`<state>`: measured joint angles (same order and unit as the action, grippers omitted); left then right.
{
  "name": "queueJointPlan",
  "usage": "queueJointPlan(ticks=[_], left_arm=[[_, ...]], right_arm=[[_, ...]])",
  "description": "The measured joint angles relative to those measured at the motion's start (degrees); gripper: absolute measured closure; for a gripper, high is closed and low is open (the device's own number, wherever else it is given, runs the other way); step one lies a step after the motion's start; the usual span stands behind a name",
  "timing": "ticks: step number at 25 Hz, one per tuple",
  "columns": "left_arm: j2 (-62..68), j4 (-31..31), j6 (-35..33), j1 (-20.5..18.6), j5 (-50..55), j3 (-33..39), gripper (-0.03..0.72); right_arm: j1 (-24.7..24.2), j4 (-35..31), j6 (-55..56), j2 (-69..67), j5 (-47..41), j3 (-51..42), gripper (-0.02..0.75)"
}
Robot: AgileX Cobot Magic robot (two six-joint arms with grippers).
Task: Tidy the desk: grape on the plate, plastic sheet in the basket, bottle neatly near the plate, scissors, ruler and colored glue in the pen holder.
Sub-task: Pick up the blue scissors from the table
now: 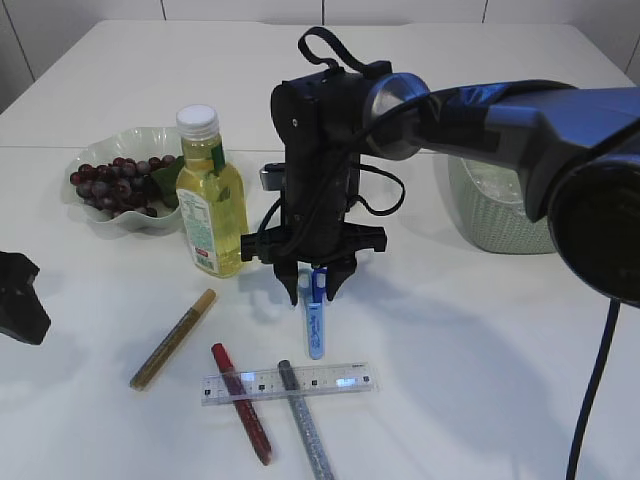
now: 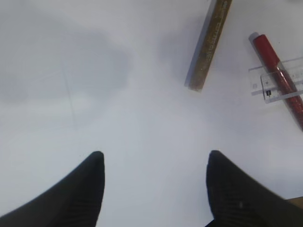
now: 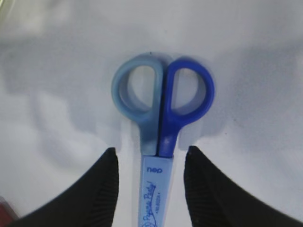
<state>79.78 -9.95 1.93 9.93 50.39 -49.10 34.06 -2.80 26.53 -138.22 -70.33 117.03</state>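
On the table (image 1: 480,340), right gripper (image 1: 313,290) straddles scissors (image 3: 158,142).

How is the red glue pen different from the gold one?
The red glue pen lies under the clear ruler, while the gold glue pen lies apart with nothing on it. Red leans one way, gold the other. In the exterior view, red lies right of gold. Both are slim sticks lying flat on the white table.

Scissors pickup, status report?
Right gripper open, straddling the scissors on the table, no grip. Left gripper open, empty. Nothing in the way.
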Motion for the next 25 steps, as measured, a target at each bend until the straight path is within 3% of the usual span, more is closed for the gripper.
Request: queueJointPlan(ticks=[20,25], left_arm=[[0.0,0.0,0.0,0.0,0.0,0.0,0.2],[0.0,0.0,0.0,0.0,0.0,0.0,0.2]], right_arm=[[0.0,-0.6,0.0,-2.2,0.1,0.1,0.376],[0.0,0.2,0.0,-2.2,0.1,0.1,0.498]])
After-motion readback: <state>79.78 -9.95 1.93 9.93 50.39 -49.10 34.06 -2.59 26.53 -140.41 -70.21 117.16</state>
